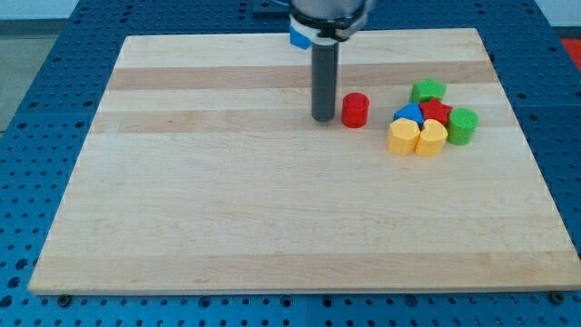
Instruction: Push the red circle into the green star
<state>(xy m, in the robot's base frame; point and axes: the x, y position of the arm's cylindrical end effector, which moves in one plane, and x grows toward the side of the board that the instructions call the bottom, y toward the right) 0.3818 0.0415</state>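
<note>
The red circle (355,110) sits on the wooden board (227,209), right of centre near the view's top. My tip (323,118) stands just left of it, a small gap apart. The green star (428,90) lies further to the view's right, at the top of a cluster of blocks. The dark rod rises from the tip to the arm at the view's top.
Below the green star cluster a blue triangle (409,112), a red star (436,112), a green cylinder (462,125), a yellow hexagon (403,136) and a yellow heart (431,138). The board's right edge runs close behind the cluster.
</note>
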